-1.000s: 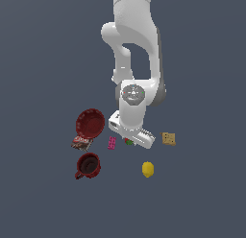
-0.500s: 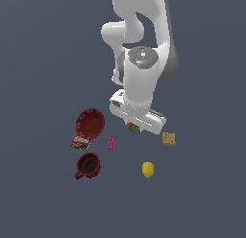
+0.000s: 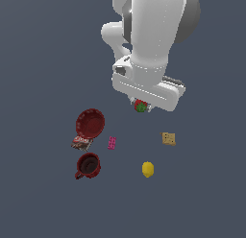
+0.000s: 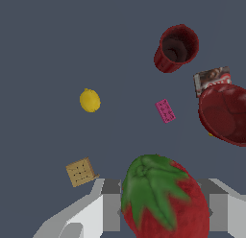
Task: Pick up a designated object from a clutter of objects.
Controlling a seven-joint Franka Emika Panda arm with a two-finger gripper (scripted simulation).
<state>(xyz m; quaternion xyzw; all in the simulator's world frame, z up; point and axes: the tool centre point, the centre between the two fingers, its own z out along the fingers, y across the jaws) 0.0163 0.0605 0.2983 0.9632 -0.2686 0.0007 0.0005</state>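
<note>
The strawberry (image 3: 141, 106) (image 4: 163, 196), red with a green leafy top, hangs well above the floor under the white hand. My gripper (image 3: 141, 107) (image 4: 163, 213) is shut on it, a grey finger showing on each side in the wrist view. The other clutter lies below on the dark floor: pink block (image 3: 112, 142) (image 4: 165, 110), yellow lemon (image 3: 148, 169) (image 4: 90, 100), tan cracker square (image 3: 168, 138) (image 4: 80, 172).
A red bowl (image 3: 90, 123) (image 4: 226, 114) sits toward the exterior view's left, with a small printed packet (image 3: 81, 143) (image 4: 211, 80) against it and a dark red mug (image 3: 88, 165) (image 4: 176, 48) just past the packet.
The arm has risen and drawn closer to the camera, carrying the strawberry up away from the floor. The items on the floor have not moved.
</note>
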